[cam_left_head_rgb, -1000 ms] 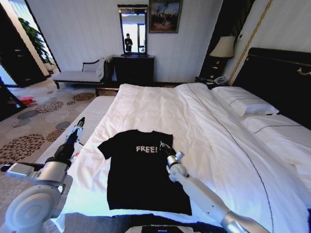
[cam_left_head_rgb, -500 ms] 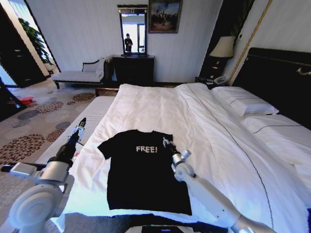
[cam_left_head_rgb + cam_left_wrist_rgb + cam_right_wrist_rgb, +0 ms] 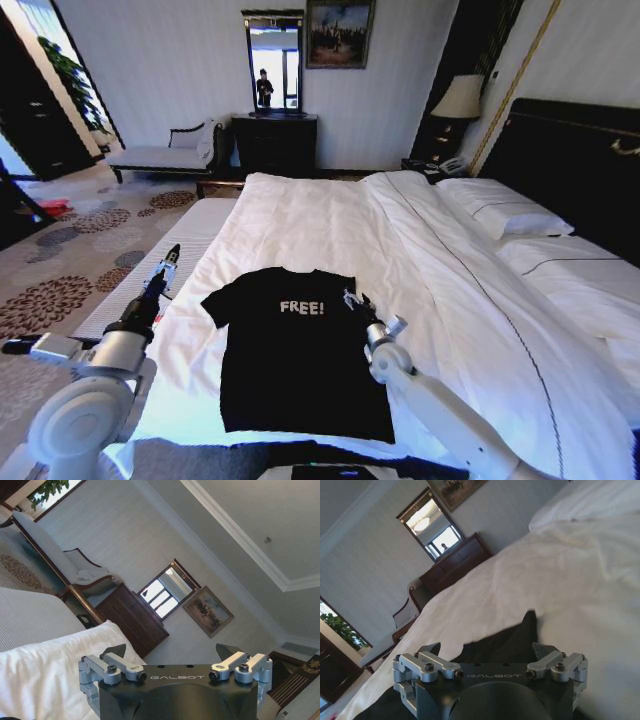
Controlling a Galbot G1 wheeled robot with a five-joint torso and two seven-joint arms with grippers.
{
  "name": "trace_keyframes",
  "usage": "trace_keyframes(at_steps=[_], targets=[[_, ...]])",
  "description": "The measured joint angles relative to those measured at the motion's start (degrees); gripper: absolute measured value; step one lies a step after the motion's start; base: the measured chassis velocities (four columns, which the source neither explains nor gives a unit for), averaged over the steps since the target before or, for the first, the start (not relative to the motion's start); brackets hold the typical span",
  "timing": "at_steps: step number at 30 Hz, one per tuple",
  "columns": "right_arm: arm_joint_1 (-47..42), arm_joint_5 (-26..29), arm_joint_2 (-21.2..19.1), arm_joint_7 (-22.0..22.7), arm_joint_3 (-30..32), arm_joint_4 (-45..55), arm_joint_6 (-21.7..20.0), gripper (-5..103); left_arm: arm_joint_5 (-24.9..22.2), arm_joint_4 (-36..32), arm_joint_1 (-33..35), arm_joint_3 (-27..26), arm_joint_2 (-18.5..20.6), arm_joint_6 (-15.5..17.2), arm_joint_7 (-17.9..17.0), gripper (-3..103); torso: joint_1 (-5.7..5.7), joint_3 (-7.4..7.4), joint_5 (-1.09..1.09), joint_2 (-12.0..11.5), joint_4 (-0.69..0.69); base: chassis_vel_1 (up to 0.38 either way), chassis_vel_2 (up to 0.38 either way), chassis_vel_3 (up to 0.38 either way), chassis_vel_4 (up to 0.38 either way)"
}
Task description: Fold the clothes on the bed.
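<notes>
Your left gripper (image 3: 170, 254) hangs beside the bed (image 3: 330, 215), jaws wide, barely moved. The T-shirt (image 3: 296, 350) lies flat, its right sleeve folded in. Your right gripper (image 3: 352, 298), jaws wide, has slid outward to the right sleeve, likely lining up a grasp.

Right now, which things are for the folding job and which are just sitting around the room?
For the job: black T-shirt, bed, right gripper by its sleeve, left gripper beside the bed.

Just around: pillows, lamp, mirror, painting, bench.
</notes>
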Motion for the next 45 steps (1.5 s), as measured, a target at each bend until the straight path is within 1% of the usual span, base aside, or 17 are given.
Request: trace_keyframes(at_steps=[6,9,14,19,25,33,34,35,36,38,39,40,41,45], targets=[[-0.8,0.4,1.5,0.0,-0.5,0.0,0.0,100,0.1,0.0,0.2,-0.1,0.0,0.0,-0.1,100,0.00,0.00,-0.01,0.0,0.01,0.000,0.000,0.000,0.000],[-1.4,0.4,2.0,1.4,-0.3,0.1,-0.6,100,0.1,0.0,0.3,-0.4,0.1,0.0,-0.1,100,0.00,0.00,0.00,0.0,0.01,0.000,0.000,0.000,0.000],[-3.3,-0.1,1.6,2.7,0.4,1.7,-0.9,100,0.1,0.1,0.3,-0.4,0.0,0.0,-0.2,100,0.00,0.00,0.00,0.0,0.00,0.000,0.000,0.000,0.000],[-4.7,-0.6,1.3,3.1,0.6,3.1,-0.9,100,0.4,0.2,0.2,-0.1,-0.3,0.0,-0.2,100,0.00,0.00,0.00,0.0,-0.01,0.000,0.000,0.000,0.000],[-5.8,-0.8,2.0,3.5,0.2,4.7,-0.8,100,0.6,0.2,0.5,-0.2,-0.2,0.0,-0.2,100,0.00,0.00,0.00,0.0,0.00,0.000,0.000,0.000,0.000],[-4.8,-0.8,3.9,3.5,-0.6,2.7,-0.8,100,0.6,-0.1,0.9,-0.8,0.1,0.0,-0.2,100,0.00,0.00,0.00,0.0,0.00,0.000,0.000,0.000,0.000],[-4.5,-0.8,4.1,3.4,-0.6,2.3,-0.7,103,0.6,-0.1,0.9,-0.8,0.2,0.0,-0.2,100,0.00,0.00,0.00,0.0,0.00,0.000,0.000,0.000,0.000],[-4.3,-0.8,4.3,3.4,-0.6,1.9,-0.7,100,0.6,-0.1,0.9,-0.9,0.2,0.0,-0.2,100,0.00,0.00,0.00,0.0,0.00,0.000,0.000,0.000,0.000],[-4.3,-0.8,4.3,3.4,-0.6,1.9,-0.7,100,0.6,-0.1,0.9,-0.9,0.2,0.0,-0.2,100,0.00,0.00,0.00,0.0,0.00,0.000,0.000,0.000,0.000],[-3.8,-0.7,4.7,3.3,-0.6,1.1,-0.6,90,0.6,-0.1,0.9,-0.9,0.2,0.0,-0.3,100,0.00,0.00,0.00,0.0,0.00,0.000,0.000,0.000,0.000],[-3.6,-0.7,4.8,3.3,-0.6,0.8,-0.5,90,0.6,-0.1,0.9,-0.9,0.2,0.0,-0.3,100,0.00,0.00,0.00,0.0,0.01,0.000,0.000,0.000,0.000],[-3.5,-0.7,4.8,3.3,-0.6,0.7,-0.4,85,0.6,-0.1,0.9,-0.9,0.2,0.0,-0.3,100,0.00,0.00,0.00,0.0,0.00,0.000,0.000,0.000,0.000],[-3.5,-0.7,4.8,3.3,-0.6,0.7,-0.4,85,0.6,-0.1,0.9,-0.9,0.2,0.0,-0.3,100,0.00,0.00,0.00,0.0,0.00,0.000,0.000,0.000,0.000],[-3.4,-0.8,4.7,3.0,-0.6,0.4,-0.1,63,0.5,-0.1,0.8,-1.0,0.2,0.0,-0.3,100,0.00,0.00,0.00,0.0,0.00,0.000,0.000,0.000,0.000]])
